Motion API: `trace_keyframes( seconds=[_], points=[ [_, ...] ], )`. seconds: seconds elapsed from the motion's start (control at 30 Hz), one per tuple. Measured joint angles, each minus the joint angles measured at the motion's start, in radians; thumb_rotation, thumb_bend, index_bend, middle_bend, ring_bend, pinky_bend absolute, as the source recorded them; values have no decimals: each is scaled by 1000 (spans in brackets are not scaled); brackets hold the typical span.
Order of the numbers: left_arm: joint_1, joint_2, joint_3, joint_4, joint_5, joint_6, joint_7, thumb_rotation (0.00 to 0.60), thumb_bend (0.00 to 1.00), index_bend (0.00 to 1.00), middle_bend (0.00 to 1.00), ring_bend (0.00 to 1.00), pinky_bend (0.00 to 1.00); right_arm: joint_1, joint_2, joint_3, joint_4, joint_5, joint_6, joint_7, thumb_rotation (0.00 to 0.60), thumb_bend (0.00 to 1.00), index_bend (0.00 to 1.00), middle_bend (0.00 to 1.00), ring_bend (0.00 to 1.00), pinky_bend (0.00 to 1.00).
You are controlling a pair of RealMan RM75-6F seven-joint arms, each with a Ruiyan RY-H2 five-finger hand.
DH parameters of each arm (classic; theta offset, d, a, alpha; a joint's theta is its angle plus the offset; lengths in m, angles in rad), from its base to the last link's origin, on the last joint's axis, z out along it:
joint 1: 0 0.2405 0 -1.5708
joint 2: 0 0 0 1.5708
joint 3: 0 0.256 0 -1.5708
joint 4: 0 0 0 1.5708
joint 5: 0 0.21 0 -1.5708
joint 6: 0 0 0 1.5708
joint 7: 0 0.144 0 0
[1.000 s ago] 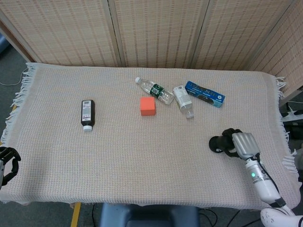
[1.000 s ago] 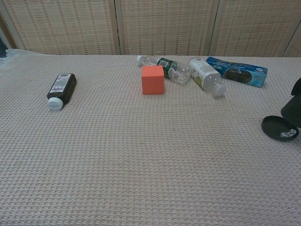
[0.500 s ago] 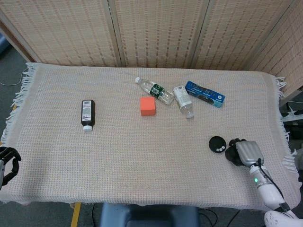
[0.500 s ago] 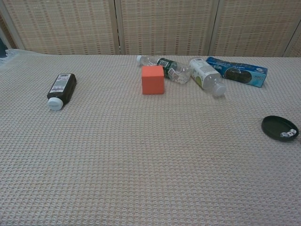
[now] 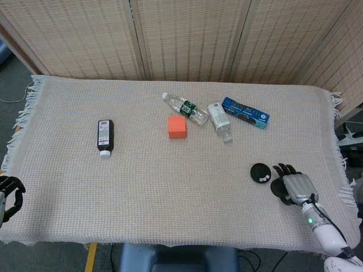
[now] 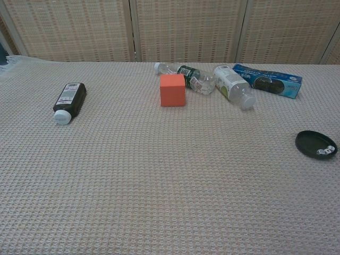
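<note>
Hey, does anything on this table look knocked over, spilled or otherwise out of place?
All three bottles lie on their sides: the dark bottle alone at left, two clear bottles angled together beside the orange block. Nothing looks spilled.

Beige waffle-weave cloth [image 5: 170, 187] with pale fringed edges; orange cube [image 5: 177, 127]; black dish [image 5: 260, 172] holding small white dice [image 6: 325, 151]; dark brown bottle [image 5: 105, 136] with a white cap and label; two clear bottles, one [image 5: 185, 107] green-labelled, one [image 5: 219, 120] white-labelled; blue box [image 5: 245, 112]; silver-and-black right hand [image 5: 292, 186]; tan woven screens [image 5: 187, 37].
</note>
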Motion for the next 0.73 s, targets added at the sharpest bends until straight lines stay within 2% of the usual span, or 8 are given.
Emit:
trace_keyframes(
  seconds=[0.13,0.23,0.37,0.57,0.73],
  points=[
    [0,0,0,1,1,1,0,600,606,597,466,363,560,-21,25,-2,-16,-62,19,67,600,209,0,0,0,223],
    [1,0,0,1,0,1,-2,600,605,598,467,363,560,-50,29,3,-21,-113,77,119,600,209,0,0,0,179],
    [0,-1,0,3,-2,-2,0,600,605,597,467,363,560,-115,16,10,-15,-189,232,163,600,209,0,0,0,5],
    [-3,-4,4,2,7,-6,10,600,605,596,467,363,560,-233,-38,29,19,-266,497,178,600,208,0,0,0,0],
    [-9,-9,7,3,8,-19,22,600,606,596,467,363,560,-300,-64,46,45,-351,597,229,600,208,0,0,0,0]
  ],
)
